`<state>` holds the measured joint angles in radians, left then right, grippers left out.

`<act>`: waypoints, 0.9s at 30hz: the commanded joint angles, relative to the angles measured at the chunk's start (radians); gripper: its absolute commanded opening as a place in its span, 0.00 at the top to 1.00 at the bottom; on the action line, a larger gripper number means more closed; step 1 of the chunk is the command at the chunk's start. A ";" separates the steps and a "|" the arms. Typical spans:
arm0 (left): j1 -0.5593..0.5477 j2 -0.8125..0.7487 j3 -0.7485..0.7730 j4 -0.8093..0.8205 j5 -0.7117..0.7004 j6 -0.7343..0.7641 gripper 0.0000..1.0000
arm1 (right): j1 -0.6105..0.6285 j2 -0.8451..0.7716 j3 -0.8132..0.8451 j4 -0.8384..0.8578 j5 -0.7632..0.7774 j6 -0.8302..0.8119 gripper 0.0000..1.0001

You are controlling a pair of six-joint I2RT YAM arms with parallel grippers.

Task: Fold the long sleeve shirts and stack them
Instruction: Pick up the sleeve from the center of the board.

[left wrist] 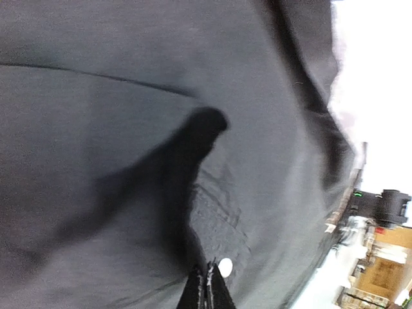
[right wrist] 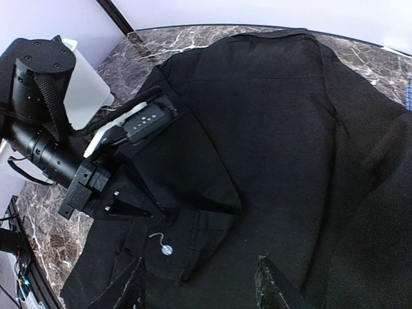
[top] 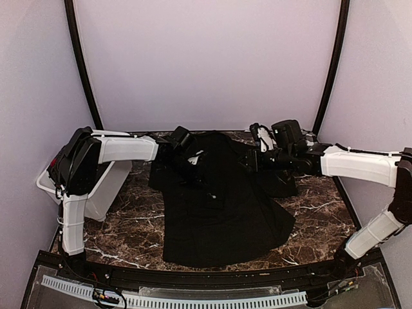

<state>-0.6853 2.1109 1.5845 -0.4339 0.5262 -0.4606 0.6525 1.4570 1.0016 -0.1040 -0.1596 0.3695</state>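
Dark marble tabletop point(top: 129, 238) with plain black cloth long sleeve shirt point(top: 225, 212) mid-surface; fold starting, left gripper point(left wrist: 209, 286) pinching cloth, right gripper point(right wrist: 203, 286) spread; next likely needs lifting fabric across.

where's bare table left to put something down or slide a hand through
Bare dark marble tabletop shows at near left, between the white plastic bin and the black long sleeve shirt, and at near right, between that shirt and the right arm. The far middle is crowded: the left gripper and right gripper both sit over the shirt.
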 commanded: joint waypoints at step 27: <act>-0.031 -0.057 -0.046 0.371 0.317 -0.383 1.00 | 0.229 0.189 -0.067 0.173 0.154 0.199 0.29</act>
<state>-0.7113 2.1105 1.5585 -0.1051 0.8139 -0.8257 0.8715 1.6165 0.9409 0.0238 -0.0319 0.5457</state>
